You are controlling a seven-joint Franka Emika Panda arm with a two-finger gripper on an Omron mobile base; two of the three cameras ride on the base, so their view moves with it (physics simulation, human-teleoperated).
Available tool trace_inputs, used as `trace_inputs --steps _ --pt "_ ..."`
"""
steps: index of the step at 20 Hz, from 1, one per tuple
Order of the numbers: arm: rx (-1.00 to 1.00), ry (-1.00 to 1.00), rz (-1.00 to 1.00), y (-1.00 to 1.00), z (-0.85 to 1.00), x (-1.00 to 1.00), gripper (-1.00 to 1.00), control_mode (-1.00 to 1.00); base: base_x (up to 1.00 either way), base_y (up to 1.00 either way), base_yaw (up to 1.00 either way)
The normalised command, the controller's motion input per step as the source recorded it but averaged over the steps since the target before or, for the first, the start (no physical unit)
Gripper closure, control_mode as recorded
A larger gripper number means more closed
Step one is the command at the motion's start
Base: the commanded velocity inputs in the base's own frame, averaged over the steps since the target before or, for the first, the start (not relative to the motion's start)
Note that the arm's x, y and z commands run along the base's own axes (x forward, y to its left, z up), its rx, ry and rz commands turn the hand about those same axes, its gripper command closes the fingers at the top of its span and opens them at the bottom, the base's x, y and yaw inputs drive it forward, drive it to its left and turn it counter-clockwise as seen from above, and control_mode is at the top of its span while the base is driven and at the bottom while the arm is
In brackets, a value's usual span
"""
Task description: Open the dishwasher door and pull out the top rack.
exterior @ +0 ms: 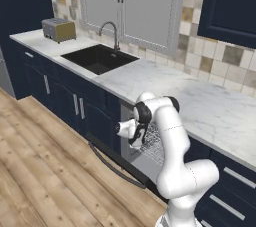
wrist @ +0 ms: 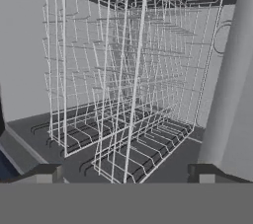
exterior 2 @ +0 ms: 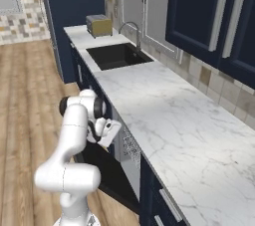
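Door (exterior: 117, 167) lies folded down below the counter (exterior: 210, 106). Rack (wrist: 133, 85) sits inside the tub, just ahead of the gripper (wrist: 126, 171), whose fingers stand apart, holding nothing. Advance squarely onto the rack's front wire, close, then pull straight outward, level.

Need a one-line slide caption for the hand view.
Open gripper faces the light-grey wire-mesh top rack inside the grey dishwasher tub.
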Motion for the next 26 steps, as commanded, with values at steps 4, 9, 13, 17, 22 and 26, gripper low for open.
trace_inputs --steps 4,9,13,17,22,26 --pt "-0.02 0.00 0.00 -0.17 -0.27 0.30 -1.00 -1.00 0.00 0.00 0.00" --pt "-0.01 0.00 0.01 -0.14 -0.25 0.26 -1.00 -1.00 0.00 0.00 0.00" --pt "0.00 0.00 0.01 -0.11 -0.30 0.22 -1.00 -1.00 0.00 0.00 0.00" --pt "0.00 0.00 0.01 -0.10 -0.32 0.22 -1.00 -1.00 0.00 0.00 0.00" --pt "0.00 0.00 0.01 -0.07 -0.32 0.19 -1.00 -1.00 0.00 0.00 0.00" --pt "-0.01 0.00 0.00 -0.02 -0.27 0.13 -1.00 -1.00 0.00 0.00 0.00"
